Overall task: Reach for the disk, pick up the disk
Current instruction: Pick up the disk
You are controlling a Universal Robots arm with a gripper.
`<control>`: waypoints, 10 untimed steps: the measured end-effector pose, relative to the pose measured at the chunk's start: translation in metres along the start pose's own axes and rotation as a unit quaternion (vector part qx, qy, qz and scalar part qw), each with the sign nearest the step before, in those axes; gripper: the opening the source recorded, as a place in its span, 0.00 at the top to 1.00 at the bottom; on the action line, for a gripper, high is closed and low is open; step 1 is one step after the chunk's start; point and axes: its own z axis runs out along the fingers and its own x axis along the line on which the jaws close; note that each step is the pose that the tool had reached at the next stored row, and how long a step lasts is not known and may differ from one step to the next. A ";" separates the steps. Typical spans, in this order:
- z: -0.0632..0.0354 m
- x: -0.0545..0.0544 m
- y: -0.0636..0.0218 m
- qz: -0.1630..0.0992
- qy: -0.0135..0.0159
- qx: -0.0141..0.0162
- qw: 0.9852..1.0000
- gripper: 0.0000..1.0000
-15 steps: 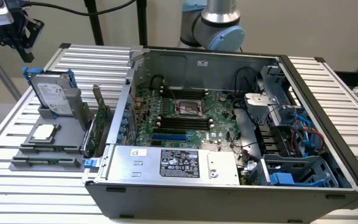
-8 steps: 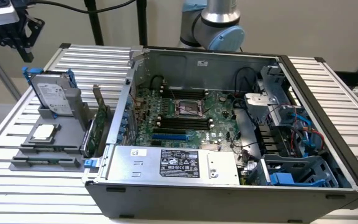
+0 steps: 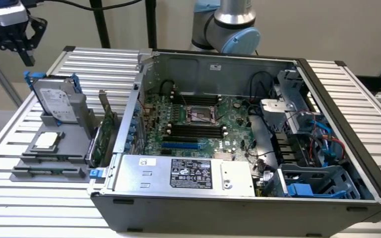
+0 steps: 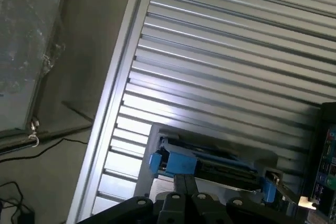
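Observation:
The disk [image 3: 53, 99] is a silver-grey drive with a white label in a bright blue carrier. It stands on edge in a grey holder [image 3: 78, 116] on the slatted table, at the exterior view's left, beside the open computer case. My gripper [image 3: 27, 59] hangs in the air above and behind the disk, a clear gap away from it, with its black fingers together and nothing between them. In the wrist view the fingertips [image 4: 178, 182] point towards the disk's [image 4: 220, 166] upper edge and its blue carrier tabs.
The open computer case [image 3: 349, 148] takes up the middle and right. Inside it lies a silver box with a black label [image 3: 190, 173]. A small square chip [image 3: 47, 140] rests on a grey tray, and a green card [image 3: 102, 131] stands between disk and case. The table edge [image 4: 113, 93] runs close by.

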 end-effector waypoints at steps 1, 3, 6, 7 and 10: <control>0.0000 0.000 0.0000 -0.009 0.000 0.000 1.000 0.89; 0.0000 0.000 0.0000 -0.027 0.001 0.000 1.000 0.89; 0.0000 0.000 0.0000 -0.055 0.002 0.000 0.998 0.89; 0.0000 0.000 0.0000 -0.064 0.002 0.000 0.998 0.89; 0.0000 0.000 0.0000 -0.091 0.003 0.000 0.996 0.89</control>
